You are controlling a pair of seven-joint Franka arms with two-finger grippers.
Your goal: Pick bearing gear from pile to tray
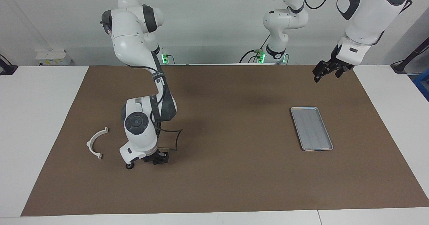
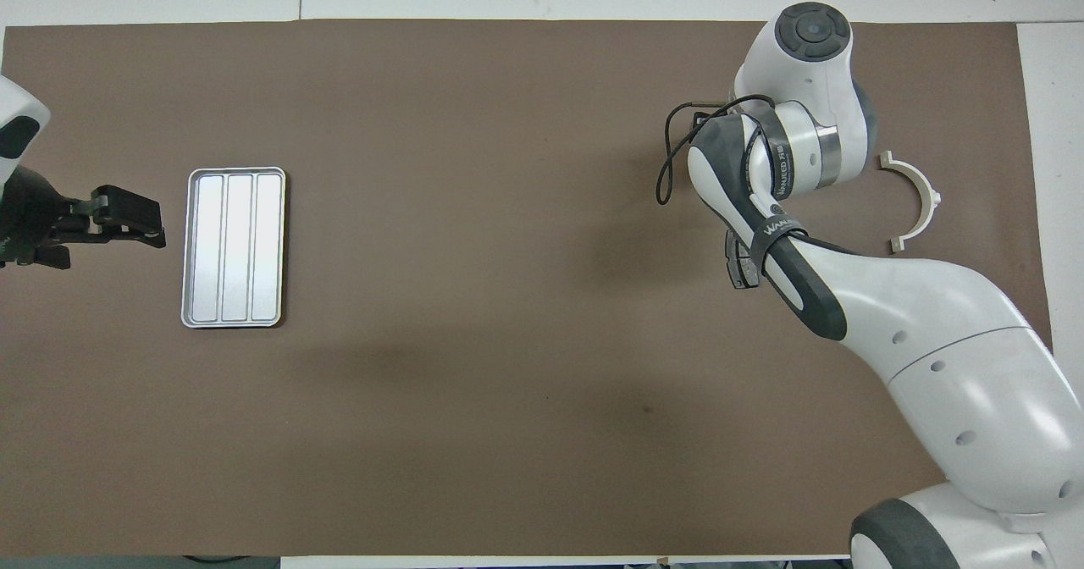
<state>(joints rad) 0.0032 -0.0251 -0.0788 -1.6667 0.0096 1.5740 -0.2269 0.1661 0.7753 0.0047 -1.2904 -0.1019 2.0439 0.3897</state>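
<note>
My right gripper (image 1: 157,158) is down at the mat on the pile, beside the white curved bracket (image 1: 96,143). The hand hides what lies between the fingers. In the overhead view the right arm covers most of the pile. Only one dark grey brake-pad shape (image 2: 738,262) and the bracket (image 2: 916,201) show there. A small black round piece (image 1: 128,166) shows at the edge of the right hand. The silver-grey tray (image 1: 311,128) lies empty toward the left arm's end and also shows in the overhead view (image 2: 233,247). My left gripper (image 1: 325,73) waits open in the air beside the tray and also shows in the overhead view (image 2: 127,215).
A brown mat (image 1: 234,184) covers the table, with white table surface (image 1: 40,118) around it. A black cable loop (image 1: 176,139) hangs from the right arm's wrist near the mat.
</note>
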